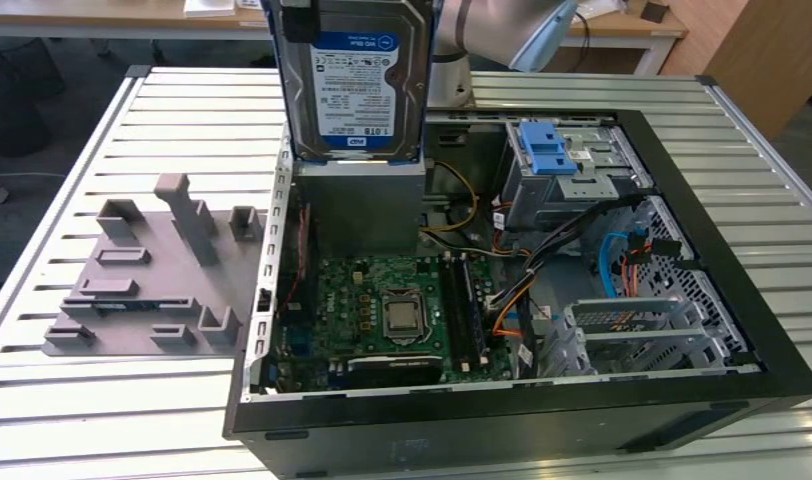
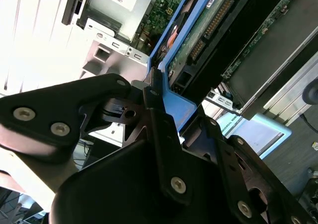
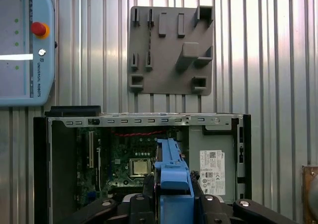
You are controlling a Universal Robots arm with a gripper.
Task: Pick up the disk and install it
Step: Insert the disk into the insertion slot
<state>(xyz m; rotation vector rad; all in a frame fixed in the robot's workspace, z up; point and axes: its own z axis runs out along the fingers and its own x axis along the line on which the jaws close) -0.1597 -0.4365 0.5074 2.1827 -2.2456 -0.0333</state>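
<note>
The end effector grips the disk, top cropped.

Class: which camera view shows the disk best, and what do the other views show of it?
The exterior view: the disk is held upright above the computer case, label facing the camera. The first wrist view shows its blue carrier edge-on in the gripper; the second wrist view shows its circuit-board side.

In the exterior view you lose the upper end of the disk past the frame, and it covers the corner of the computer case behind it. In the first wrist view, the teach pendant is clipped by the edge.
</note>
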